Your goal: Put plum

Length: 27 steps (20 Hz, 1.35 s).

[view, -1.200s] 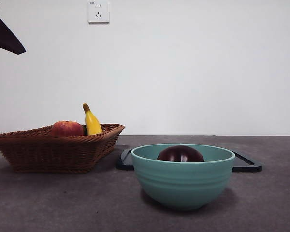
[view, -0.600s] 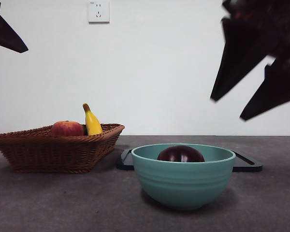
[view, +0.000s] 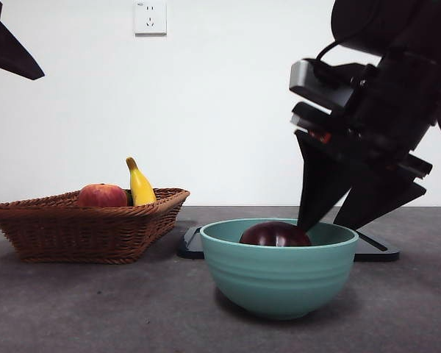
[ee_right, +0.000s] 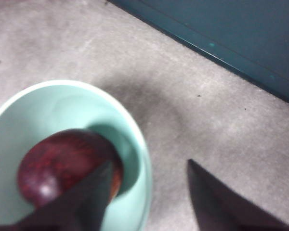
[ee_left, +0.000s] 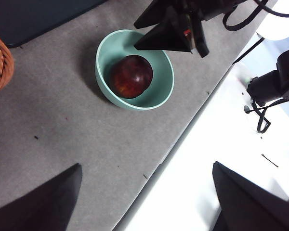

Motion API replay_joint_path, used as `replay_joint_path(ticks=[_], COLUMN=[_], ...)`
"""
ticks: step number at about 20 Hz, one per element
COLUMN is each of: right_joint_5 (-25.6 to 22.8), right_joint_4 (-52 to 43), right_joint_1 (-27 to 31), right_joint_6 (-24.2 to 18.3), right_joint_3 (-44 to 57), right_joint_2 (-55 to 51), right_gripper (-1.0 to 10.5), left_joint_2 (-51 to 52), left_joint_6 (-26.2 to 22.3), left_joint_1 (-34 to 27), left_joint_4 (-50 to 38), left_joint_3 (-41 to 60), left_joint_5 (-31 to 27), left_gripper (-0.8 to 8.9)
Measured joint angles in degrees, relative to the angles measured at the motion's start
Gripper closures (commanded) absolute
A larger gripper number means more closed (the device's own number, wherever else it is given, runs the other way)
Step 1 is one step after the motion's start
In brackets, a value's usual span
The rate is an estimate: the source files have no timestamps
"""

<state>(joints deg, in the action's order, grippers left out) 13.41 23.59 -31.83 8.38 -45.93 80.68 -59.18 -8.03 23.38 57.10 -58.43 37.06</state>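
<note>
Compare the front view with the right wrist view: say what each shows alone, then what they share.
Only the front view: the basket with the red fruit and banana, and the wall socket. Only the right wrist view: nothing of its own. Both: the plum in the teal bowl, the dark tray, and the half-open right gripper at the bowl's rim.

dark glossy plum (view: 274, 234), resting in bowl (view: 279, 279)
</note>
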Motion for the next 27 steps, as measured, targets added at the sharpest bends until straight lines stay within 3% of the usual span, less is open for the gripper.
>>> replay_joint_path(ticks=[10,21,27], right_joint_5=[0.0,-0.1,-1.5], right_joint_4=[-0.7,1.5,2.1], right_joint_1=[-0.4,-0.3,3.9], right_joint_6=[0.0,0.6,0.7], right_joint_3=[0.0,-4.1,-10.9], right_joint_2=[1.5,1.5,1.5], right_gripper=[9.3,9.4,9.4], left_joint_2=[0.0,0.0,0.0], left_joint_6=[0.0,0.0,0.0], left_joint_1=[0.0,0.0,0.0], left_joint_4=[-1.2,-1.2,-1.2], left_joint_3=[0.0,0.0,0.0], left_joint_5=[0.0,0.0,0.0], left_gripper=[3.81,3.80,3.80])
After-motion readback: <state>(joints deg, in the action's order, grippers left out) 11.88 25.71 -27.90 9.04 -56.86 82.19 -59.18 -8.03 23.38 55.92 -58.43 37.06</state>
